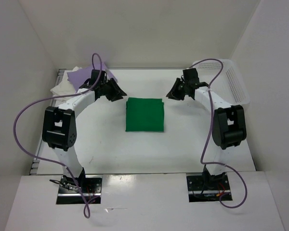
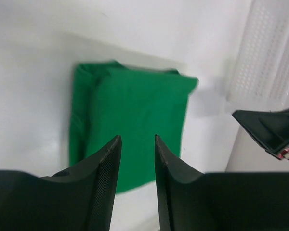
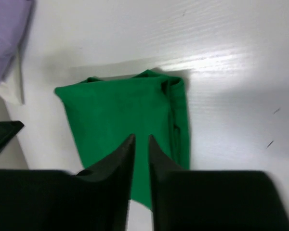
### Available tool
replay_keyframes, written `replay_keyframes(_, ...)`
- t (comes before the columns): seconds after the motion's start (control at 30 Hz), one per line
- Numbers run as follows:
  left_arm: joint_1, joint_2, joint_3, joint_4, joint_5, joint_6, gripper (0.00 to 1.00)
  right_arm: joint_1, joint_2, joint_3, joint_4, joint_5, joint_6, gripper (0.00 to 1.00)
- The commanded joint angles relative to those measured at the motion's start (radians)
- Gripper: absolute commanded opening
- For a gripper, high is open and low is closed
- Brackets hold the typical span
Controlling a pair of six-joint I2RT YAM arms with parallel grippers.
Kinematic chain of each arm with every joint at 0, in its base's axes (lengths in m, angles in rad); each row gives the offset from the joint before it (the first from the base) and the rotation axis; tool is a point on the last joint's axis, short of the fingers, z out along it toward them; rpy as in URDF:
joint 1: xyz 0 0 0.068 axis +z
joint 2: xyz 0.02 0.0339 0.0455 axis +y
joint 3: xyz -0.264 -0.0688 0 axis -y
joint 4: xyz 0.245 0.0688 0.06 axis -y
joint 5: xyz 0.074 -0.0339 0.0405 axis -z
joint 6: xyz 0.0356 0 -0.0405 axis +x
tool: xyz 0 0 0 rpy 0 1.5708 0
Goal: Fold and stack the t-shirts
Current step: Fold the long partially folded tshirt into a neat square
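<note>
A green t-shirt (image 1: pixel 144 114) lies folded into a rectangle at the middle of the table. It also shows in the left wrist view (image 2: pixel 130 110) and the right wrist view (image 3: pixel 120 110). My left gripper (image 1: pixel 117 94) hovers just off its far left corner, jaws apart and empty (image 2: pixel 137 139). My right gripper (image 1: pixel 172 93) hovers off its far right corner, jaws a narrow gap apart and empty (image 3: pixel 140 138). A purple t-shirt (image 1: pixel 82 74) and a white one (image 1: pixel 62 87) lie folded and stacked at the back left.
A white perforated basket (image 1: pixel 233 82) stands at the back right and also shows in the left wrist view (image 2: pixel 267 53). White walls enclose the table on three sides. The purple shirt (image 3: pixel 7 33) shows at the right wrist view's upper left.
</note>
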Motion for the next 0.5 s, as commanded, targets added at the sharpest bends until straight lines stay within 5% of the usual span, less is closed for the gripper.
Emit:
replay_keyframes(0.0, -0.088, -0.109, -0.077, 0.087, 0.012, -0.034, 0.4, 0.033, -0.119, -0.088, 0.044, -0.025, 0.005, 0.17)
replay_keyframes(0.13, -0.155, -0.107, -0.233, 0.173, 0.059, -0.079, 0.36, 0.097, -0.067, -0.126, 0.133, -0.118, 0.017, 0.0)
replay_keyframes(0.3, -0.194, -0.095, -0.366, 0.225, 0.088, -0.079, 0.3, 0.107, 0.063, -0.073, 0.159, -0.214, 0.026, 0.0)
replay_keyframes(0.47, -0.215, -0.126, -0.437, 0.244, 0.088, -0.091, 0.3, 0.107, 0.102, -0.194, 0.271, -0.237, 0.074, 0.0)
